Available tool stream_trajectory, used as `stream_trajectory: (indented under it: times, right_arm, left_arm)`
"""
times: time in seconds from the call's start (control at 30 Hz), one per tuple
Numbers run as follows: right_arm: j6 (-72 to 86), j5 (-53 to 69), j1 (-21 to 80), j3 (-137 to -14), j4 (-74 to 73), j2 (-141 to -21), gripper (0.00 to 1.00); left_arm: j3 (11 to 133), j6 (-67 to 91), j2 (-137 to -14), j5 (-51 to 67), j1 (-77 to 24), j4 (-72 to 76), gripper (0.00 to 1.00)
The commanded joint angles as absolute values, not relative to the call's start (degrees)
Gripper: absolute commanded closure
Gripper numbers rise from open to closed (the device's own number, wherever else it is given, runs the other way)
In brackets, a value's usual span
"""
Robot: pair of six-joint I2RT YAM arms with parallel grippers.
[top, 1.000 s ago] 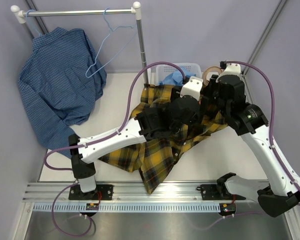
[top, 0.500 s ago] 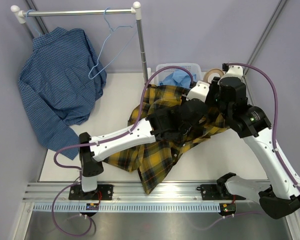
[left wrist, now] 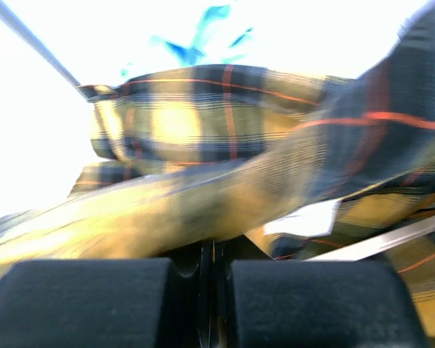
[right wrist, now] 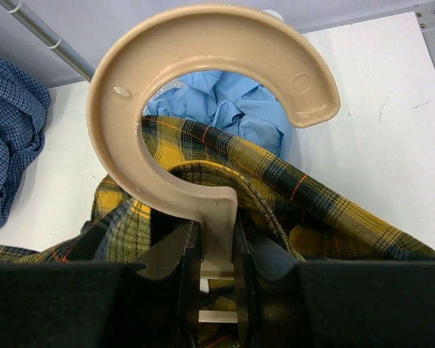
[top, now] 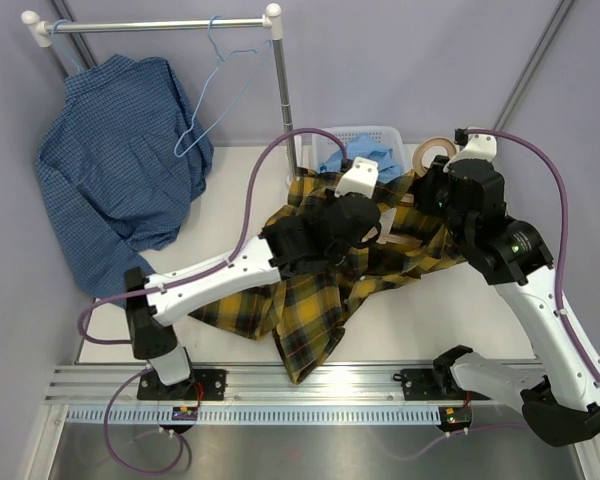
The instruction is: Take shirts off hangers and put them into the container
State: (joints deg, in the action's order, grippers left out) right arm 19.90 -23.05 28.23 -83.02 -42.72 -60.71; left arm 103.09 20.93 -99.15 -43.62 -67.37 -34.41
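One shirt of three looks done: the light blue shirt (top: 355, 155) lies bundled in the white container (top: 388, 131) at the upper centre of the overhead view. An empty wire hanger (top: 215, 95) dangles from the rack rail (top: 150, 24) above it to the left. The plaid shirt (top: 310, 310) is the one in hand. It sprawls over the middle of the bench (top: 450, 300), its upper part touching the container's near rim but not inside. The right jaws are clamped part-way open round the stem of the tan hanger (right wrist: 203, 72), whose hook stands up just right of the container. In the right wrist view the plaid collar wraps the hanger's neck, so the shirt is probably not yet free. The left jaws are closed tight at a fold of the plaid cloth near the centre of the overhead view; the blurred left wrist view suggests that the fold is pinched. The dark blue shirt (top: 110, 190) hangs untouched from the rail at the upper left, so it remains to be stripped and stowed, as does the plaid one.
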Motion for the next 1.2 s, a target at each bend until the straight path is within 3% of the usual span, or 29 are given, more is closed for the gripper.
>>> stream_trajectory:
  times: [0.0,0.2,0.43,0.47,0.5,0.6,0.63,0.73,0.93,0.97,1.17]
  right_arm:
    - [18.3,-26.6,28.8,-83.8,-41.3,-58.7,1.00]
    - [17.4,-28.6,28.7,-83.3,-41.0,-59.0,1.00]
    - [17.8,-27.3,28.8,-83.6,-41.1,-60.1,1.00]
    - [17.9,-27.0,28.8,-83.6,-40.9,-60.1,1.00]
    - [18.1,-26.7,28.8,-83.6,-40.7,-60.2,1.00]
    - [18.1,-27.2,28.8,-84.3,-41.1,-61.0,1.00]
    - [17.9,-27.8,28.8,-84.5,-41.6,-61.3,1.00]
    - [18.0,-28.4,28.7,-84.9,-41.7,-62.4,1.00]
    - [20.8,-27.9,28.7,-86.7,-43.0,-64.7,1.00]
    - [21.3,-27.5,28.9,-87.0,-43.8,-64.9,1.00]
    - [22.5,-25.5,28.9,-88.4,-44.8,-65.4,1.00]
  left_arm:
    - [100.1,20.5,-90.6,-51.3,-65.6,-32.2,1.00]
    - [92.6,19.1,-82.2,-56.4,-62.2,-32.3,1.00]
    - [89.6,17.1,-75.7,-50.8,-58.3,-32.2,1.00]
    - [90.0,17.2,-75.0,-47.6,-58.5,-32.0,0.96]
    - [90.7,17.6,-74.6,-44.8,-58.8,-32.0,0.80]
    - [91.6,19.3,-74.2,-38.7,-62.7,-32.2,0.52]
    - [91.8,20.1,-74.2,-38.2,-64.4,-32.1,0.38]
    - [94.8,21.4,-76.3,-37.8,-69.9,-32.1,0.24]
    - [105.5,15.4,-90.1,-46.4,-74.7,-30.6,0.10]
    - [107.0,12.8,-91.7,-47.7,-74.8,-28.6,0.02]
    - [101.8,0.6,-95.9,-49.7,-75.0,-16.3,0.01]
